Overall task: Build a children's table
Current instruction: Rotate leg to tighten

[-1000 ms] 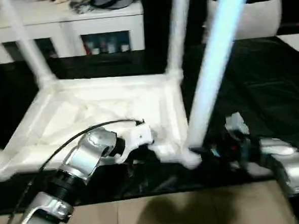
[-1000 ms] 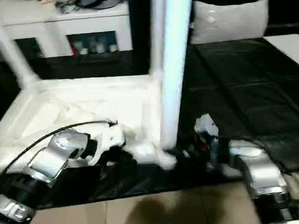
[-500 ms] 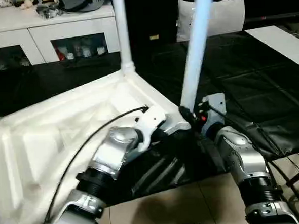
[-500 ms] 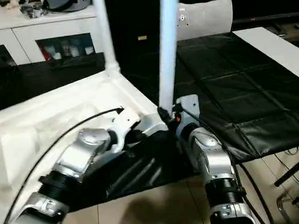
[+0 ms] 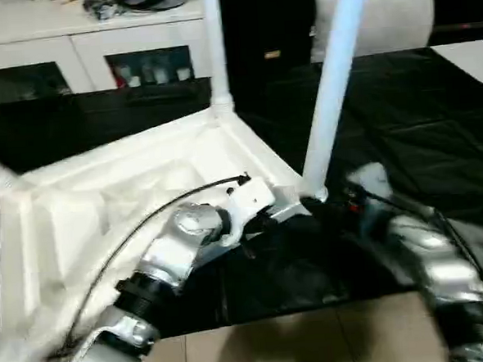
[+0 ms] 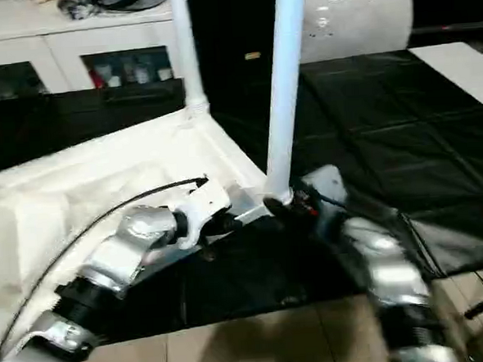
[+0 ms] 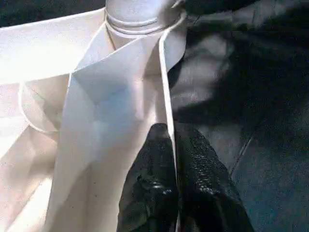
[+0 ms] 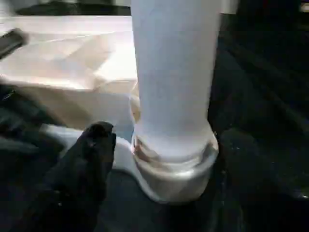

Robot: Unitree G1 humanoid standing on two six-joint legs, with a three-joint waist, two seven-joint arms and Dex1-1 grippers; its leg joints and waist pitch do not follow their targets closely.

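The children's table (image 5: 103,198) lies upside down on a black mat, ribbed underside up, with white legs rising from its corner sockets. My left gripper (image 7: 169,133) is shut on the thin rim of the table top (image 7: 120,96), close to the near right corner. The near right leg (image 5: 334,85) stands upright in its socket (image 8: 174,169). My right gripper (image 8: 166,137) is open around the base of that leg (image 8: 174,72), with one black finger (image 8: 91,159) on either side and a gap between each and the leg. In the eye views the right gripper (image 5: 341,201) sits just right of that corner.
A long white cabinet (image 5: 77,43) with glass-fronted openings runs along the back. A white cushion (image 5: 396,20) leans at the back right, beside a white board (image 5: 475,52). The black mat (image 5: 434,112) stretches to the right; tiled floor (image 5: 300,341) lies at its near edge.
The camera has shifted. My right gripper's fingers have spread apart off the base of the near right leg, and the right forearm is blurred in motion. The left gripper keeps its hold on the rim.
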